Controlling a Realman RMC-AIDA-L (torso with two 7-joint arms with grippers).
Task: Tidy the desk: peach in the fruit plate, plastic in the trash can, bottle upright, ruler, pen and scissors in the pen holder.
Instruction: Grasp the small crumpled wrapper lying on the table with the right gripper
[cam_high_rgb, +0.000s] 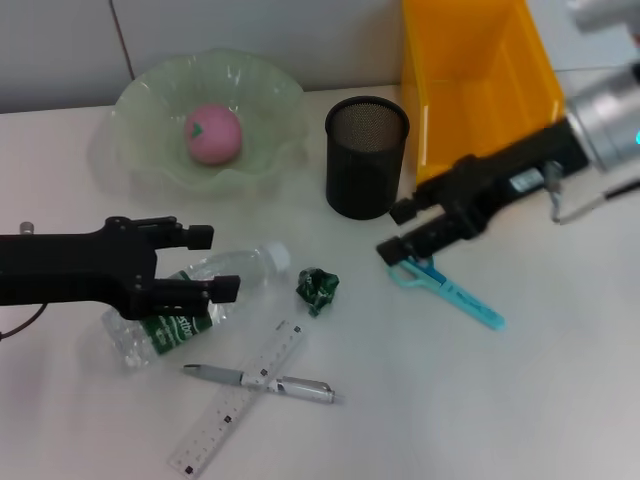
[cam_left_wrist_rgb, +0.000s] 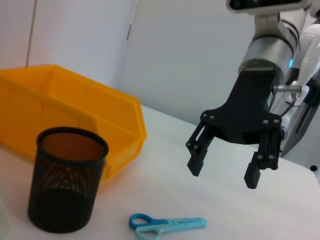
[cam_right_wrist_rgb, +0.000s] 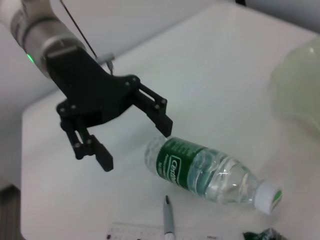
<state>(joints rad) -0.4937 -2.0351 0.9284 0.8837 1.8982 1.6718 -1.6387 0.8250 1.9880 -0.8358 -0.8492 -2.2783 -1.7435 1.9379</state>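
Peach (cam_high_rgb: 212, 134) already in plate (cam_high_rgb: 140, 100), upper left. Left on the surface: bottle (cam_high_rgb: 190, 300) lying flat, plastic wad (cam_high_rgb: 318, 288), ruler (cam_high_rgb: 240, 395), pen (cam_high_rgb: 265, 381), scissors (cam_high_rgb: 445, 288). Left gripper (cam_high_rgb: 215, 262) spread over bottle; right gripper (cam_high_rgb: 395, 230) spread above scissors. Holder (cam_high_rgb: 366, 155) looks empty.

White desk (cam_high_rgb: 520, 400) w/ plate (cam_high_rgb: 140, 150), holder (cam_high_rgb: 366, 160), bin (cam_high_rgb: 440, 130), bottle (cam_high_rgb: 235, 272), wrapper (cam_high_rgb: 318, 288), scissors (cam_high_rgb: 455, 293), ruler (cam_high_rgb: 215, 420), pen (cam_high_rgb: 290, 385).

A white desk (cam_high_rgb: 520, 400) meets what looks like a pale wall (cam_high_rgb: 250, 30).
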